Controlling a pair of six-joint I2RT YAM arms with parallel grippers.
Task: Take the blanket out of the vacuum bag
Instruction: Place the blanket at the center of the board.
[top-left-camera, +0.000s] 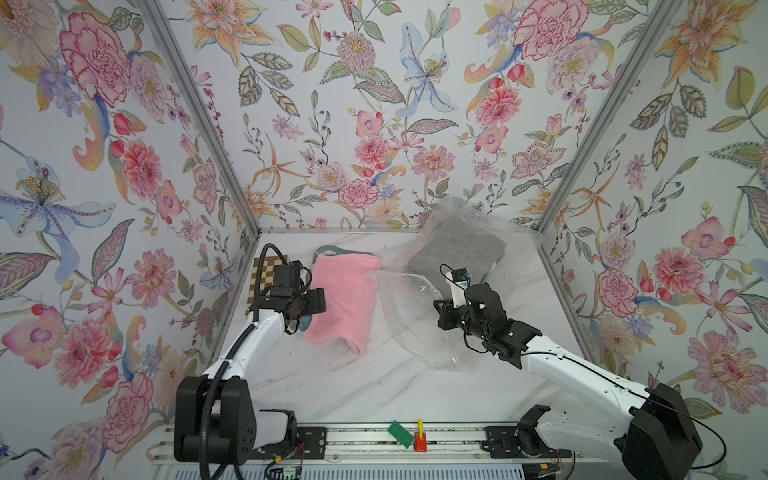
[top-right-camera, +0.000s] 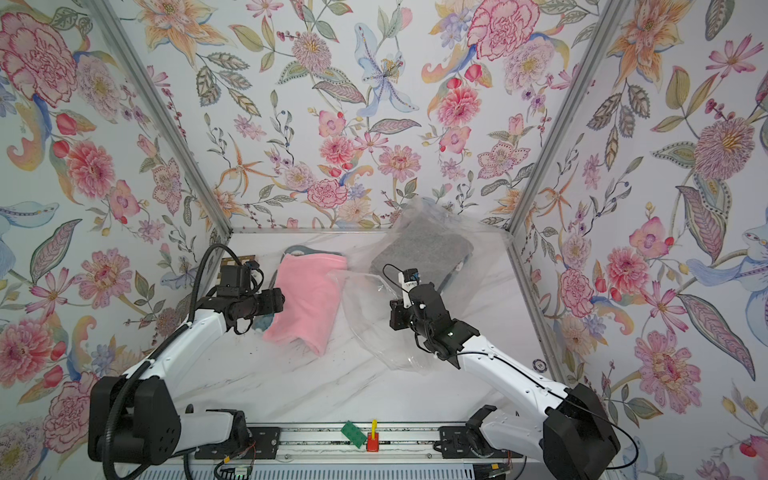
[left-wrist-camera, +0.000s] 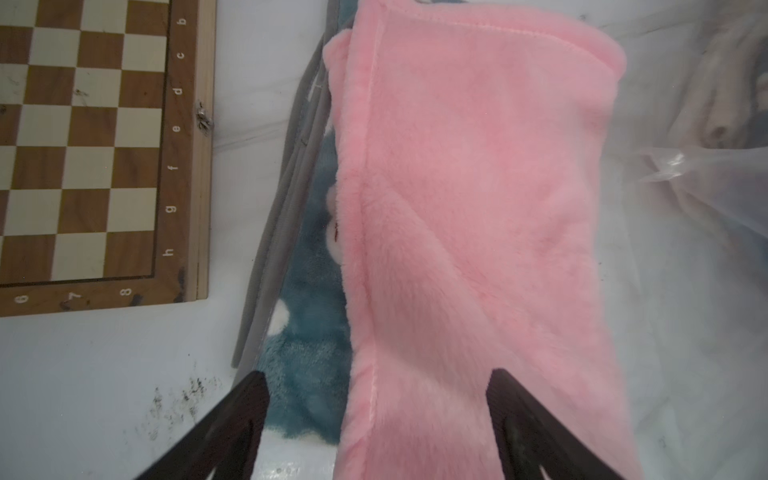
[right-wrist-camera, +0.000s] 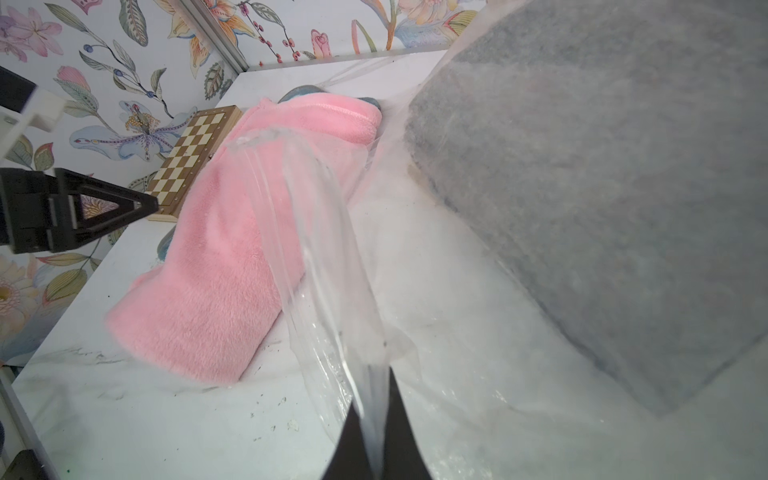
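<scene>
The vacuum bag (top-left-camera: 415, 324) (top-right-camera: 374, 324) is clear crinkly film spread over the right half of the table. A folded grey blanket (top-left-camera: 457, 249) (top-right-camera: 424, 249) (right-wrist-camera: 602, 187) lies inside its far part, propped against the back corner. My right gripper (right-wrist-camera: 374, 374) (top-left-camera: 442, 313) is shut on a raised fold of the bag's film (right-wrist-camera: 324, 249). A folded pink blanket (top-left-camera: 345, 303) (left-wrist-camera: 478, 208) (right-wrist-camera: 216, 270) lies left of the bag. My left gripper (left-wrist-camera: 378, 374) (top-left-camera: 299, 318) hangs open over its near end, one finger on each side of its left edge, holding nothing.
A blue blanket (left-wrist-camera: 307, 353) with grey edging lies under the pink one. A wooden chessboard (top-left-camera: 266, 274) (left-wrist-camera: 95, 145) sits at the far left by the wall. Flowered walls close three sides. A green piece (top-left-camera: 401, 434) and a red-and-yellow piece (top-left-camera: 420, 438) sit on the front rail.
</scene>
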